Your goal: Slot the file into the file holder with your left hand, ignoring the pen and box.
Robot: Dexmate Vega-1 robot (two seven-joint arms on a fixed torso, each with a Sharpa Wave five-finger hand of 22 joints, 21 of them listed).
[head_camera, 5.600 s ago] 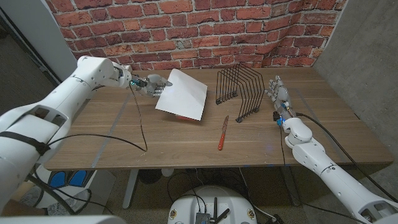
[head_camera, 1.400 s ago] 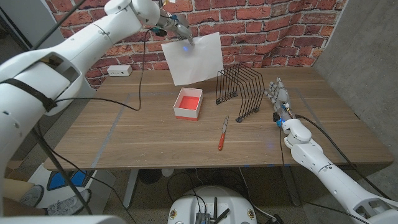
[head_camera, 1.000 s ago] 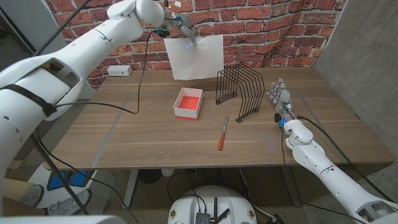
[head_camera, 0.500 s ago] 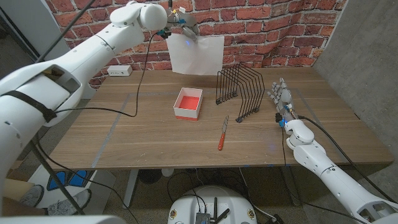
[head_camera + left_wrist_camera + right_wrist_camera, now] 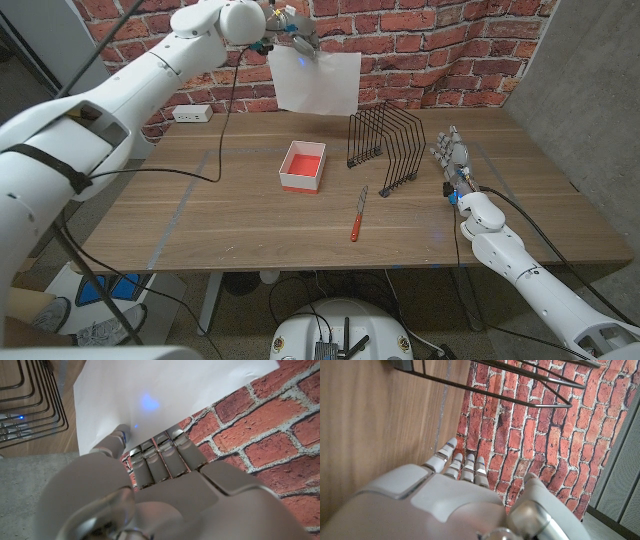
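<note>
The white file (image 5: 317, 82) is hanging in the air before the red brick wall (image 5: 420, 40), above and behind the black wire file holder (image 5: 388, 146), which is standing on the wooden table (image 5: 250, 215). The left hand (image 5: 293, 32) is pinching the file's top edge, fingers closing over the sheet. A red-lined box (image 5: 303, 165) and a red pen (image 5: 358, 214) are lying on the table near the holder. The right hand (image 5: 449, 152) is waiting just beside the holder, fingers straight, gripping nothing.

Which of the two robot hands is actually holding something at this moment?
The left hand, raised before the brick wall, grips the white file by its top edge. The right hand holds nothing.
</note>
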